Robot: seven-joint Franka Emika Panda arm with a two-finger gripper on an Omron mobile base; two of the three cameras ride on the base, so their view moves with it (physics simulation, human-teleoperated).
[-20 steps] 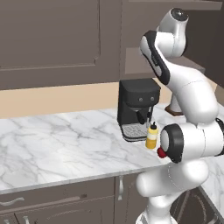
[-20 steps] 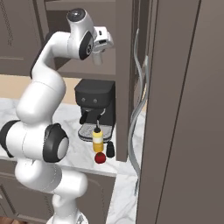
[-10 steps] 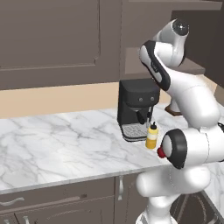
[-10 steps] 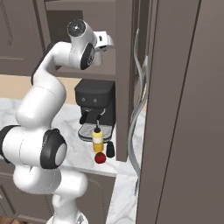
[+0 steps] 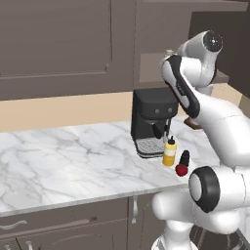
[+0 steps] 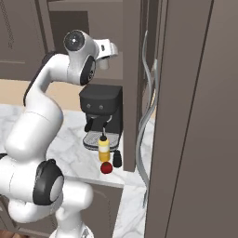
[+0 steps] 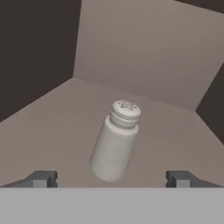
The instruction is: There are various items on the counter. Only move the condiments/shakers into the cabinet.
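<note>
The small grey shaker [image 7: 116, 140] stands on the brown shelf [image 7: 52, 127] inside the wall cabinet [image 6: 83, 28], leaning in the hand view. My gripper [image 7: 112, 179] is open, its fingertips [image 7: 41, 178] spread wide on either side of the shaker and clear of it. At the cabinet's opening, the hand [image 6: 106, 52] is raised high. The yellow squeeze bottle [image 5: 169, 152] [image 6: 103, 149] and the small dark bottle [image 5: 185, 157] [image 6: 117, 158] stand on the marble counter [image 5: 63, 161] in front of the coffee machine.
The black coffee machine [image 5: 151, 122] [image 6: 102, 111] sits under the cabinet. A red fruit [image 5: 181, 169] [image 6: 106, 168] lies by the counter's front edge next to the dark bottle. A tall brown door [image 6: 195, 116] with curved metal handles [image 6: 142, 125] stands close on the right.
The arm's upper joint has sunk and swung a little to the right, and the hand has dropped slightly at the cabinet opening. The bottles and fruit on the counter have not moved.
</note>
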